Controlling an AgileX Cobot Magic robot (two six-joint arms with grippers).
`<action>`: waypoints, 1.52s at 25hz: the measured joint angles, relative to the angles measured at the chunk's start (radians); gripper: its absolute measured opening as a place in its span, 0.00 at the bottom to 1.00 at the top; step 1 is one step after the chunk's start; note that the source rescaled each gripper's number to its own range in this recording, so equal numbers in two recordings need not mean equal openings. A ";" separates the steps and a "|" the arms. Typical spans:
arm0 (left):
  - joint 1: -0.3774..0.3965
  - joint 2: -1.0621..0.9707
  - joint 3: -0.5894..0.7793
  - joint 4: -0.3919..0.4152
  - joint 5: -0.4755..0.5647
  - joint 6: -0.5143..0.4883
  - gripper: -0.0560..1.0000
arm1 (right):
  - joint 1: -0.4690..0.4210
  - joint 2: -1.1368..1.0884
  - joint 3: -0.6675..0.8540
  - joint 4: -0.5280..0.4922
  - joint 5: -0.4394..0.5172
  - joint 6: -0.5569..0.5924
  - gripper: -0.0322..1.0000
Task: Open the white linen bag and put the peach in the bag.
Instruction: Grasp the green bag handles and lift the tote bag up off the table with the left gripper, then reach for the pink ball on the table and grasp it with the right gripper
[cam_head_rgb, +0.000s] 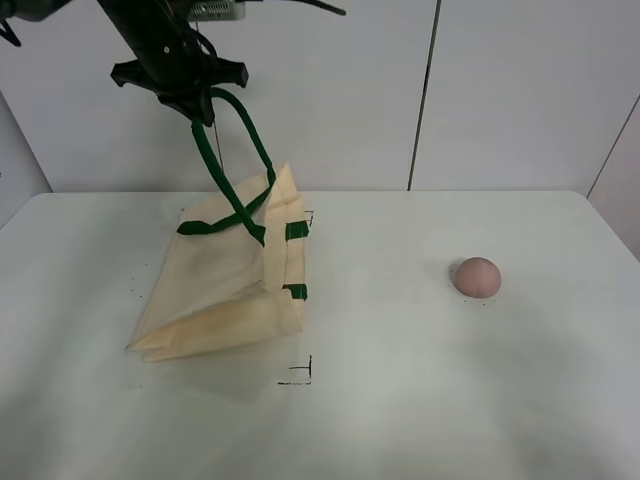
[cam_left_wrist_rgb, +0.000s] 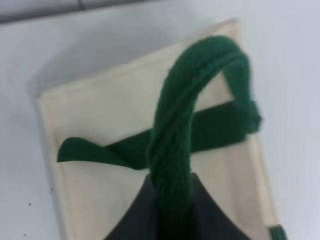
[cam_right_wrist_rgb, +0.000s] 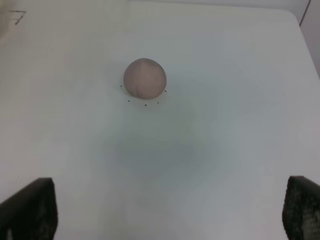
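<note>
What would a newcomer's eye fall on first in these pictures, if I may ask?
The white linen bag stands out first, pulled up on one side at the left of the table by a green handle gripped in the left gripper overhead. Next comes the peach, alone on the right, with the right gripper open and clear of it.

i read the left gripper (cam_head_rgb: 198, 108), upper left of the overhead frame, as matte black with a winged bracket (cam_head_rgb: 128, 72); the right gripper (cam_right_wrist_rgb: 170, 202) shows dark textured fingers (cam_right_wrist_rgb: 30, 210).
</note>
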 joint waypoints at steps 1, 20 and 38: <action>0.000 -0.013 -0.001 -0.005 0.000 0.007 0.05 | 0.000 0.005 0.000 0.000 0.000 0.000 1.00; 0.000 -0.140 0.041 -0.044 0.001 0.031 0.05 | 0.000 1.405 -0.559 0.008 -0.245 -0.007 1.00; 0.000 -0.140 0.041 -0.044 0.001 0.031 0.05 | 0.018 2.136 -0.942 0.085 -0.264 -0.097 1.00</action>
